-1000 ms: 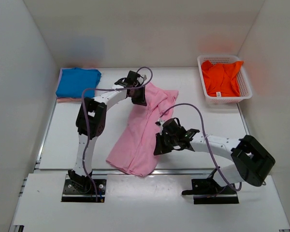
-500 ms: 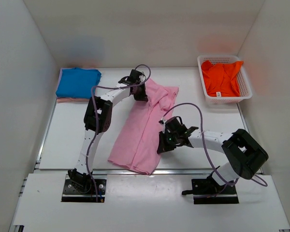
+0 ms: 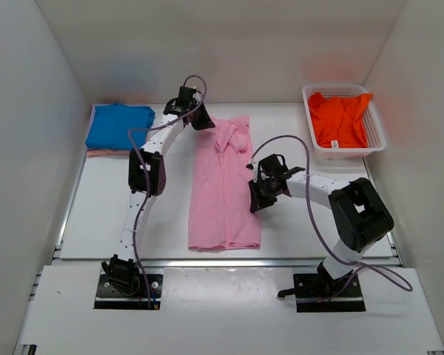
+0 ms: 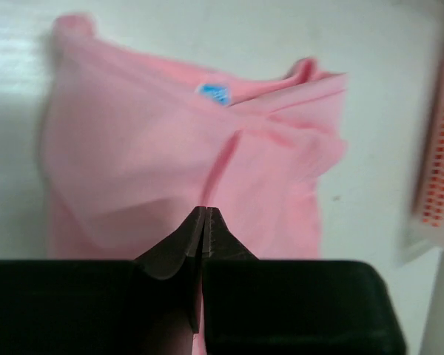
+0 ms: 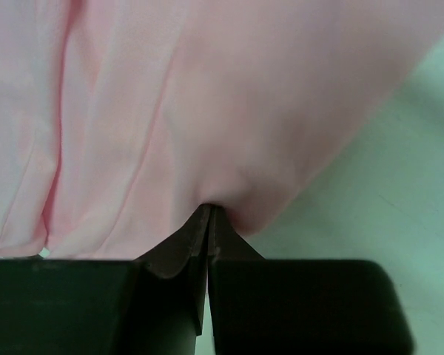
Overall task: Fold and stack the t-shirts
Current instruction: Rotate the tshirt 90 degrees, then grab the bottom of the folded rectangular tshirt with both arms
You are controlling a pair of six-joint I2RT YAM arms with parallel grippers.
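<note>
In the last sec the pink t-shirt (image 3: 223, 192) has swung from a slant into a straight strip. It lies mid-table, well left of the basket (image 3: 346, 154), collar end away from the arms. Judged: the cloth is squared up and ready for a cross fold, which is not yet done.

L gripper (image 3: 202, 120) has reached farther out, arm nearly full stretch, to the shirt's far corner on the side away from the basket. Its jaws are pressed together, holding nothing, above the pink cloth. R gripper (image 3: 253, 203) has moved to the edge facing the basket, approx. halfway along, forearm low and pointing away from the basket. Its jaws are shut w/ cloth puckered at the tips.

Blue t-shirt (image 3: 118, 126) sits folded across the table from the basket. Orange t-shirt (image 3: 339, 117) is inside it.
</note>
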